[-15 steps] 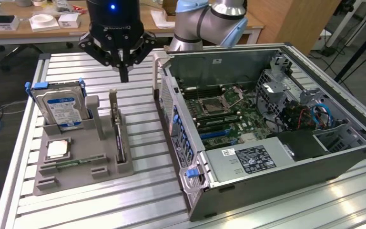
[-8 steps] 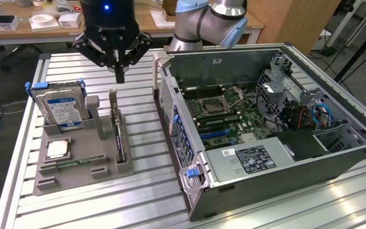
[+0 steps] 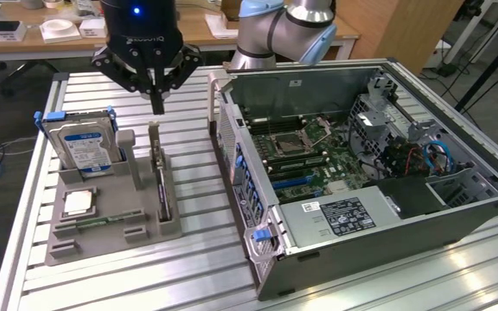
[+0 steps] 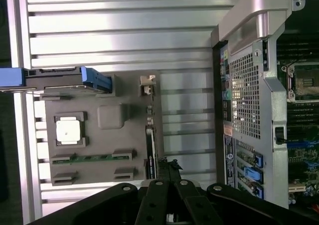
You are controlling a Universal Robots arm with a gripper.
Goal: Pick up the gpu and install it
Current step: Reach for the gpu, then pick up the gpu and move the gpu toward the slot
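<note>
The gpu (image 3: pixel 160 181) is a slim dark card standing on edge in a slot of the grey holder (image 3: pixel 102 243), its silvery bracket at the far end. In the wrist view the gpu (image 4: pixel 151 147) shows edge-on as a thin dark strip. My gripper (image 3: pixel 156 109) hangs above the card's far end, apart from it, with its fingers shut together and nothing between them. In the wrist view the gripper (image 4: pixel 168 167) points at the card's dark end. The open computer case (image 3: pixel 258 194) with its motherboard (image 3: pixel 305 152) lies at the exterior view's right.
The holder also carries a silver hard drive with a blue label (image 3: pixel 80 148), a square processor (image 3: pixel 78 203) and a green memory strip (image 3: pixel 102 222). The case wall (image 4: pixel 249 80) stands close beside the holder. A slatted metal table (image 3: pixel 145 278) carries everything; desks stand behind.
</note>
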